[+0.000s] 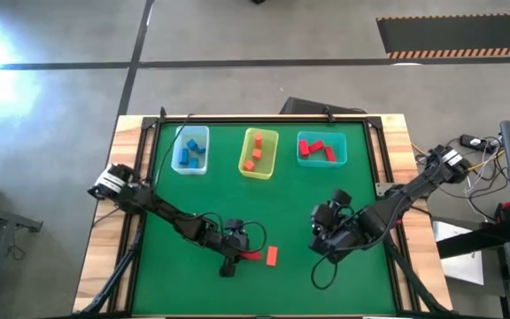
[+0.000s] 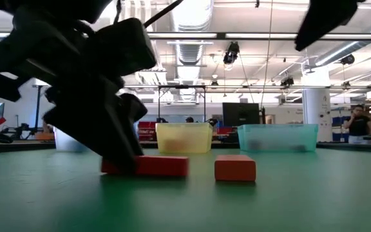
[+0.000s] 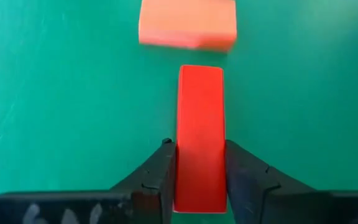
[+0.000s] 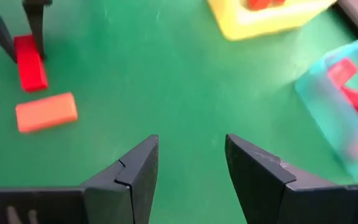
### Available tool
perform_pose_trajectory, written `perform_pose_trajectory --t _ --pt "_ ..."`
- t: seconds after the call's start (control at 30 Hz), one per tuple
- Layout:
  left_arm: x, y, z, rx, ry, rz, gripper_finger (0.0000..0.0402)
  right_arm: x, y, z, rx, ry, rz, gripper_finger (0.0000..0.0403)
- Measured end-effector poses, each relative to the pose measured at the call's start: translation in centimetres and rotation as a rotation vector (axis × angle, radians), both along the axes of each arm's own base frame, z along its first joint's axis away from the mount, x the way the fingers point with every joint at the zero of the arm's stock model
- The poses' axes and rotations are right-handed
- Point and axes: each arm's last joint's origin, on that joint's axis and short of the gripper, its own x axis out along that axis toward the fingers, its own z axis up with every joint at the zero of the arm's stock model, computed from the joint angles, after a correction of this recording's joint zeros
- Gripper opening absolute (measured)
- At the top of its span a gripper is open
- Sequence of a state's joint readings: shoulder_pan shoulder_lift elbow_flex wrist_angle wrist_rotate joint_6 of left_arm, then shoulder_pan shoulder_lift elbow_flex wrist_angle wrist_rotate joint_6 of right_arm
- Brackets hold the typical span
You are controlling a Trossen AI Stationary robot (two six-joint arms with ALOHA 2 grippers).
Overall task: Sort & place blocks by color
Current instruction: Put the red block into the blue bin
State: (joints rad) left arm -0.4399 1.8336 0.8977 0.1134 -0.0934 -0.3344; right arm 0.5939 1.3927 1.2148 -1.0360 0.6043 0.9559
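A red bar block (image 3: 199,118) lies flat on the green table near its front edge, with an orange bar block (image 3: 187,25) just beyond its far end. In the high view the red bar (image 1: 252,255) sits left of the orange one (image 1: 272,256). My left gripper (image 1: 232,258) is shut on the red bar. My right gripper (image 1: 322,237) hovers open to the right of both blocks and touches nothing. In the right wrist view its open fingers (image 4: 191,168) face bare green mat. My left gripper (image 3: 199,149) pinches the red bar between its two fingers, which sit on the bar's long sides (image 3: 180,165) at the end nearest the arm. The fingers (image 3: 160,177) slant down from the table's left and lie along the bar. The bar (image 2: 154,165) rests flat on the table.
Three bins stand in a row at the table's far side: a clear-bluish bin (image 1: 178,142) with blue blocks, a yellow bin (image 1: 246,146) with orange blocks, and a teal bin (image 1: 321,137) with red blocks. Open green mat lies between bins and arms. People stand in the room behind.
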Motion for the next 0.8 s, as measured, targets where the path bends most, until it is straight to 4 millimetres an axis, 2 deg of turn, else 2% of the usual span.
perform_pose_trajectory --t 0.17,0.33,0.5,0.6,0.7,0.8 --pt "-1.3 1.3 1.8 0.062 0.039 -0.034 0.0089 0.9 -1.7 1.4 -0.028 -0.091 -0.001 0.0173" --pt "-2.2 3.1 6.3 0.086 -0.077 -0.029 0.0089 2.1 -3.3 3.4 -0.02 -0.239 0.04 0.0173" --pt "-3.3 5.2 10.9 0.083 -0.247 0.063 0.0089 3.5 -4.1 5.7 -0.031 -0.434 0.115 0.0173" --pt "-4.0 6.4 12.8 0.073 -0.349 0.109 0.0089 4.5 -4.2 7.2 -0.027 -0.569 0.18 0.0173" --pt "-4.2 7.2 14.9 0.033 -0.475 0.145 0.0089 5.4 -4.2 8.6 -0.003 -0.704 0.263 0.0173" --pt "-4.4 7.5 16.8 0.018 -0.626 0.151 0.0089 5.7 -4.5 9.2 -0.006 -0.762 0.286 0.0173"
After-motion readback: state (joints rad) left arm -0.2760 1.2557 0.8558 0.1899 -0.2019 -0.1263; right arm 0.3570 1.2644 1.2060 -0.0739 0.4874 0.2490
